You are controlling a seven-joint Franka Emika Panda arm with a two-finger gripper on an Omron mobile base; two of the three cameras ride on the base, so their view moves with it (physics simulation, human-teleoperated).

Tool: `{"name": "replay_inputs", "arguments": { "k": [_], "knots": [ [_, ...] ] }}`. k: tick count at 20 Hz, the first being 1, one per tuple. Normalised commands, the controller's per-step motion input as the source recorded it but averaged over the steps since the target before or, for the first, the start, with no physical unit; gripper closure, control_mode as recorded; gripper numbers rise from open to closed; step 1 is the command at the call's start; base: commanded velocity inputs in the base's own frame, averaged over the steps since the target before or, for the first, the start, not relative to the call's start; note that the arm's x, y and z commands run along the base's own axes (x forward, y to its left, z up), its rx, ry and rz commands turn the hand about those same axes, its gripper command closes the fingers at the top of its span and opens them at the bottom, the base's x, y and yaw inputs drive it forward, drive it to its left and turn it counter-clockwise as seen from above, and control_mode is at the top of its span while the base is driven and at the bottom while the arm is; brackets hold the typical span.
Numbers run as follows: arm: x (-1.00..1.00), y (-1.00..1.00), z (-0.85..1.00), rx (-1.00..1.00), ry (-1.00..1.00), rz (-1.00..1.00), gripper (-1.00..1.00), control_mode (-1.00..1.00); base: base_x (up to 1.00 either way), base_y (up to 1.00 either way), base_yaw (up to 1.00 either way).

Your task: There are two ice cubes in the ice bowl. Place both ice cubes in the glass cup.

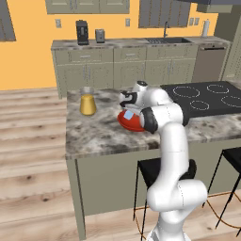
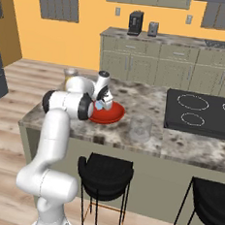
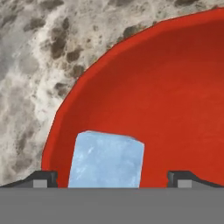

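From your left base camera, you've got the arm bent over the marble worktop [image 1: 101, 134], with the end effector [image 1: 126, 111] hanging at the far-left rim of the red ice bowl [image 1: 128, 123]. One pale-blue ice cube [image 1: 128, 114] shows right under the hand, over the bowl. At about 10 o'clock from the bowl, well apart, you can see a yellow cone-shaped vessel [image 1: 87, 104]. At 3 o'clock, beyond the arm, lies the black cooktop [image 1: 207, 97].

Over to your right base camera: the end effector [image 2: 102, 105] sits above the left side of the ice bowl [image 2: 109, 115], and the ice cube [image 2: 99, 105] peeks out by the fingers. The glass cup [image 2: 141, 127] stands upright on the worktop [image 2: 189, 144], at roughly 4 o'clock from the bowl, near it but not touching. Two black stools [image 2: 104, 174] stand tucked under the worktop's edge.

Now your hand camera: the two fingertips [image 3: 43, 178] stand wide apart at the bottom, and the ice cube [image 3: 106, 159] sits between them, closer to the left one. The fingers are spread; you can see a gap on the right side, so nothing is clamped. The cube rests inside the ice bowl [image 3: 166, 100], near its rim, with the marble worktop [image 3: 30, 78] beyond at 10 o'clock.
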Motion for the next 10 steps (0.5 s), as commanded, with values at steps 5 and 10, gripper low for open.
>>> {"name": "replay_inputs", "arguments": {
  "k": [5, 10],
  "knots": [
    [0.12, 0.01, -0.19, 0.00, 0.02, 0.00, 1.00, -1.00, 0.00, 0.00, 0.00],
    [-0.10, -0.06, 0.09, 0.01, 0.00, -0.01, 1.00, -1.00, 0.00, 0.00, 0.00]
  ]
}}
